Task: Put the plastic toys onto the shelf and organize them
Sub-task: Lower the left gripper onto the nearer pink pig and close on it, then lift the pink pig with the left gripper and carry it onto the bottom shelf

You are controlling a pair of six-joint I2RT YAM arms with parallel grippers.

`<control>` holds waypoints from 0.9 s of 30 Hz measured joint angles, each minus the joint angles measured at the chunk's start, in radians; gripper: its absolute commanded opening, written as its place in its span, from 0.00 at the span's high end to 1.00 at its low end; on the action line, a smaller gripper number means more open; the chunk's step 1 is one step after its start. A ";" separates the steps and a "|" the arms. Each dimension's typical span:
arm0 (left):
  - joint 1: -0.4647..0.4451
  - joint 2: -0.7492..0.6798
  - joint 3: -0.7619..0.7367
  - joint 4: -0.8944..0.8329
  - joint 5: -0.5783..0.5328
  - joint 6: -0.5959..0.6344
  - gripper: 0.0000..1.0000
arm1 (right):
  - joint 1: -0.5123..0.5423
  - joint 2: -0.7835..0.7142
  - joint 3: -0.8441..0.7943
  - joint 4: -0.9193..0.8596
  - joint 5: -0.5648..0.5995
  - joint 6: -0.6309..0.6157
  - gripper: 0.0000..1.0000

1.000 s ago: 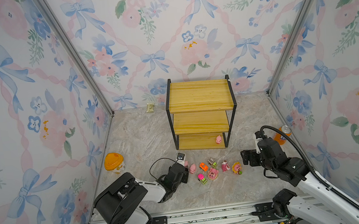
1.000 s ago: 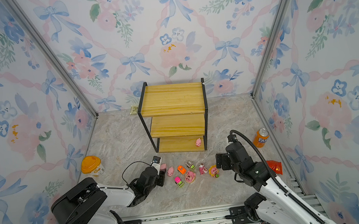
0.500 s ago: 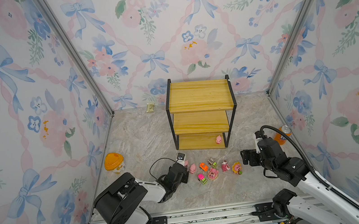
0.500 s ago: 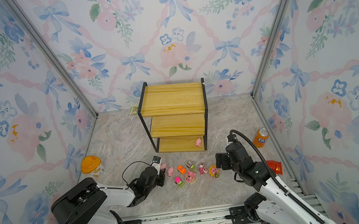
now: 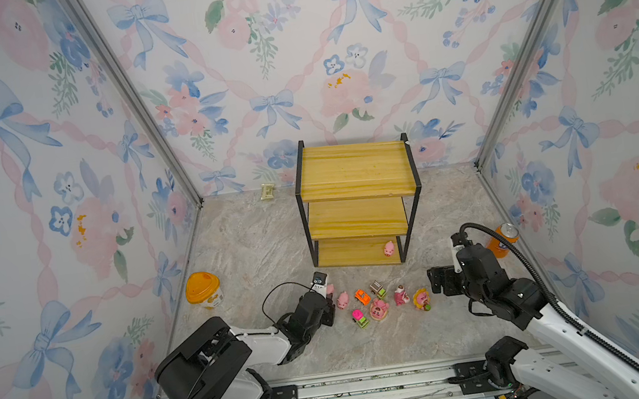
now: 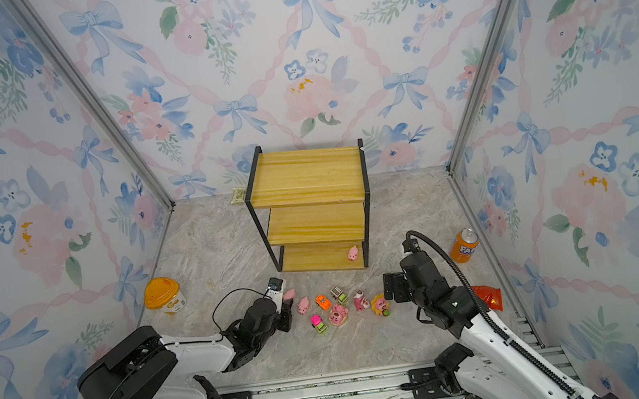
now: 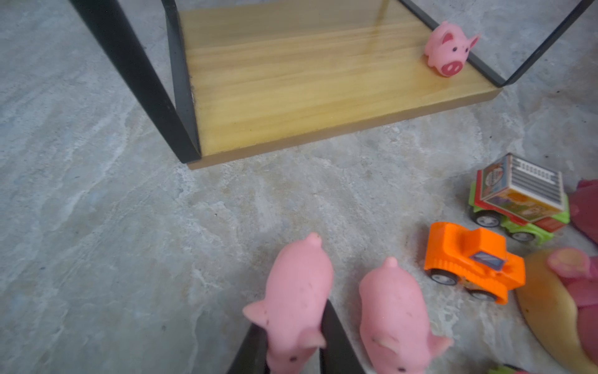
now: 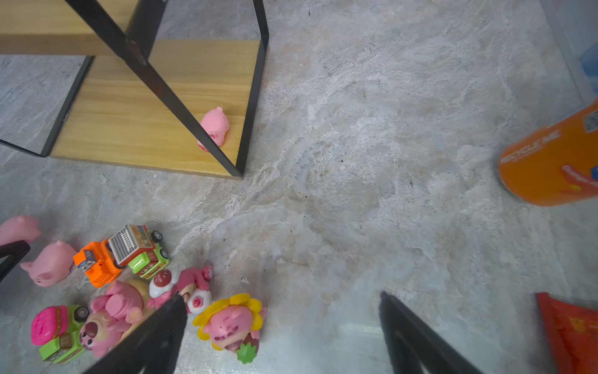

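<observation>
Floral wallpapered walls (image 5: 289, 45) (blue bows, pink blooms) enclose three sides. Aluminium corner posts (image 5: 126, 92) meet a grey marbled surface (image 5: 248, 243).

shelf boards (image 7: 291, 84): yellow wood, clear grain, smooth, soft sheen
shelf frame (image 7: 136, 77): thin black metal, matt
floor (image 7: 97, 226): grey veined stone look, matt, faintly rough
pig on the shelf's bottom board (image 7: 448, 48): pink, rubbery, matt
gripped pig (image 7: 299, 285): same soft pink rubber, matt, dark specks
orange car (image 7: 472, 268): hard plastic, glossy
box truck (image 7: 517, 200): glossy green plastic, printed sticker sides
sunflower figurine (image 8: 231, 320): smooth moulded plastic, slight shine
soda can (image 8: 550, 162): printed metal, glossy
red packet (image 8: 576, 333): shiny film
tub lid (image 5: 200, 281): glossy orange plastic
walls (image 5: 52, 160): matt printed floral covering
</observation>
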 measured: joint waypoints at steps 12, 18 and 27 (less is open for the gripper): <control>0.000 -0.013 0.000 0.000 -0.008 0.001 0.81 | -0.005 -0.023 0.000 0.003 -0.008 -0.001 0.05; 0.000 -0.047 -0.016 -0.001 -0.008 0.000 0.80 | -0.005 -0.033 0.000 0.003 -0.008 0.001 0.05; 0.000 -0.035 0.026 -0.008 -0.007 0.005 0.80 | -0.011 -0.037 0.000 0.001 -0.008 0.005 0.05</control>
